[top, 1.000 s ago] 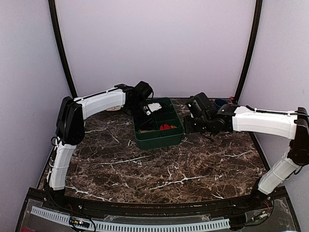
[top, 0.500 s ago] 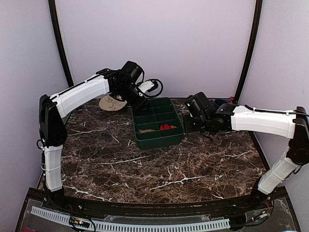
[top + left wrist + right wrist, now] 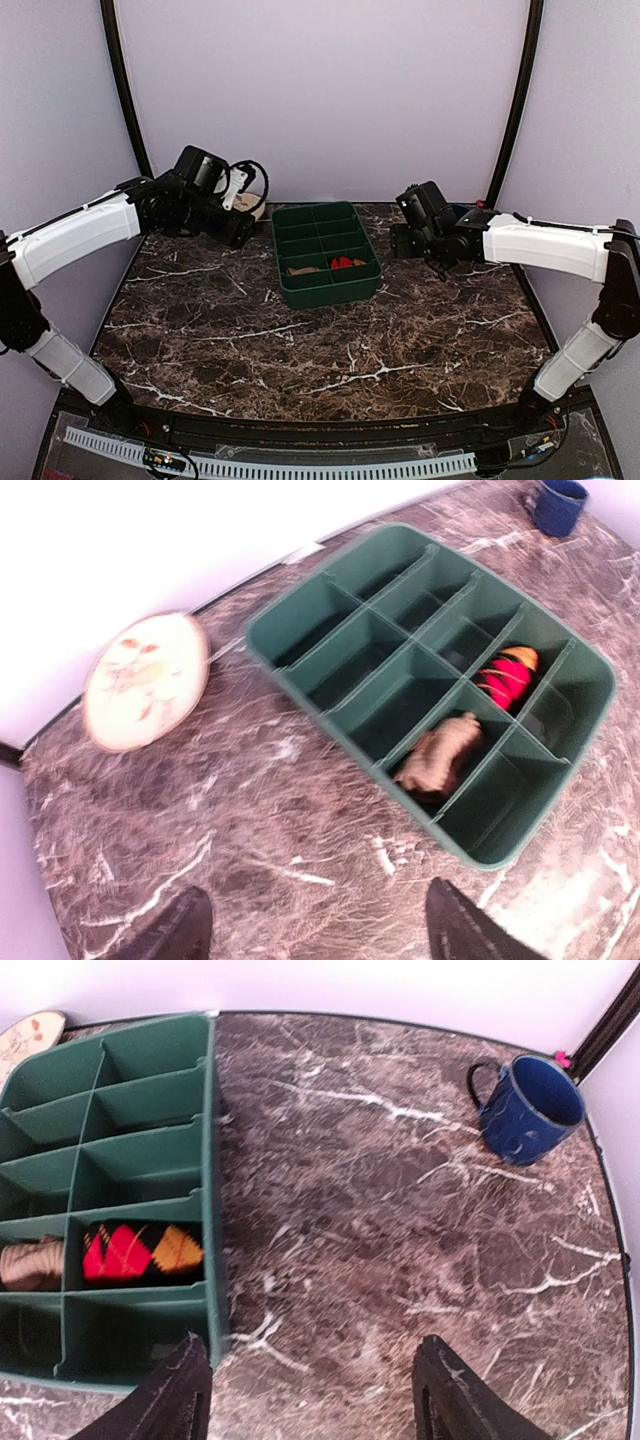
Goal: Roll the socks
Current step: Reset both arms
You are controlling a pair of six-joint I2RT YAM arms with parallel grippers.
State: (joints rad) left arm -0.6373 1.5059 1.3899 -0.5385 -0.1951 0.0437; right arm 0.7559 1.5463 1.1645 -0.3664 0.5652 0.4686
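Note:
Both socks lie rolled in neighbouring compartments of the green divided tray [image 3: 290,292]. The tan-brown sock [image 3: 440,760] is a small bundle, also seen in the right wrist view [image 3: 30,1265]. The black argyle sock [image 3: 140,1252] with red and orange diamonds sits beside it [image 3: 505,675]. My left gripper [image 3: 315,940] hangs open over bare marble, left of the tray, with nothing between its fingers [image 3: 170,935]. My right gripper [image 3: 310,1405] is open and empty above the marble, just right of the tray's wall. From above, the left gripper [image 3: 240,232] and the right gripper [image 3: 402,243] flank the tray.
A round beige plate [image 3: 145,680] with a leaf drawing lies at the back left, near the wall. A blue mug [image 3: 528,1108] stands at the back right corner. The tray's other compartments hold nothing. Black frame posts rise at both back corners.
The left arm has swung away from the tray to the left and back. Both grippers have opened wider. The right gripper has drawn back a little from the tray.

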